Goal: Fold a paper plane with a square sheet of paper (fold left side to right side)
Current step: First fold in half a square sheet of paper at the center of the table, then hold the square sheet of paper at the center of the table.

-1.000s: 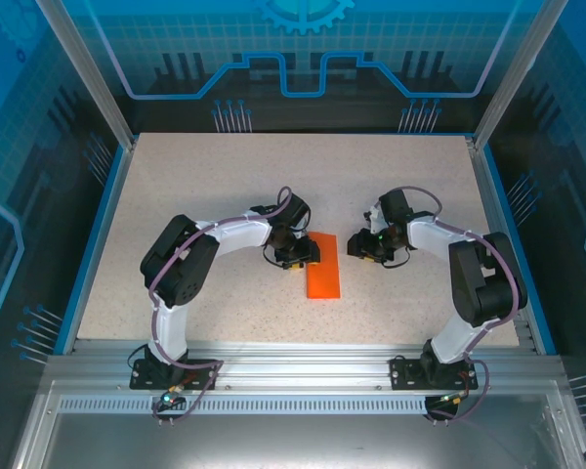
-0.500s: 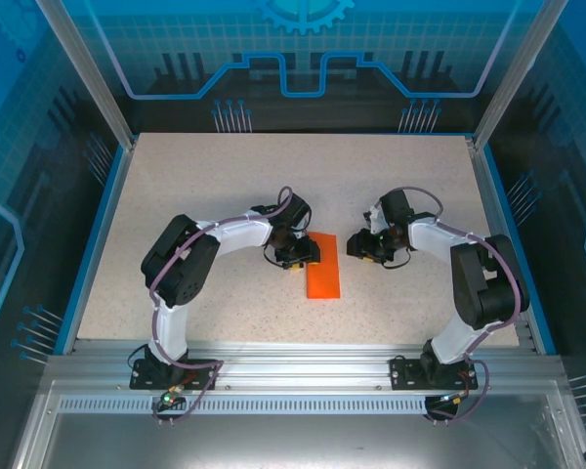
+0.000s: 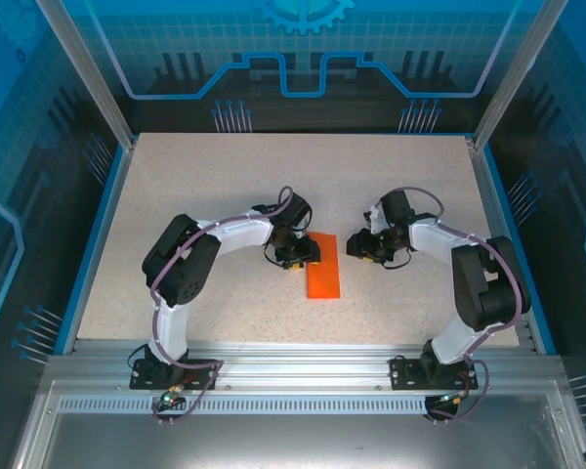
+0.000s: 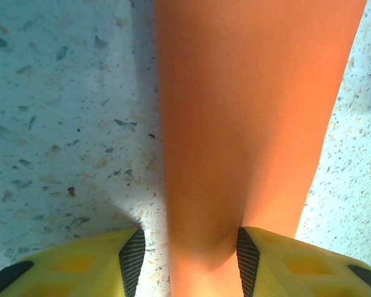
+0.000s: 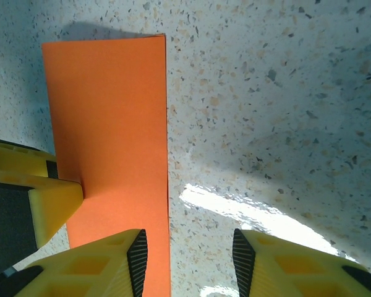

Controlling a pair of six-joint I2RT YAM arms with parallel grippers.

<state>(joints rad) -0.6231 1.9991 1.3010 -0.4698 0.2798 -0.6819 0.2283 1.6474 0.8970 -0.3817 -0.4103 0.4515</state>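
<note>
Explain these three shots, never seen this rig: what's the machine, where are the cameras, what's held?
These are two small robot arms bolted at the near edge of a speckled beige tabletop, each ending in a two-finger gripper. The top view looks down from above and behind them. The other two come from a camera on each wrist, so the yellow fingers at the bottom are that arm's own. On the table lies a thin bright orange sheet of paper, folded into a narrow rectangle. The left gripper is open, with the strip running between its fingers. The right gripper is open at the paper's edge, its gap over the tabletop. Neither looks to be pinching the paper.
</note>
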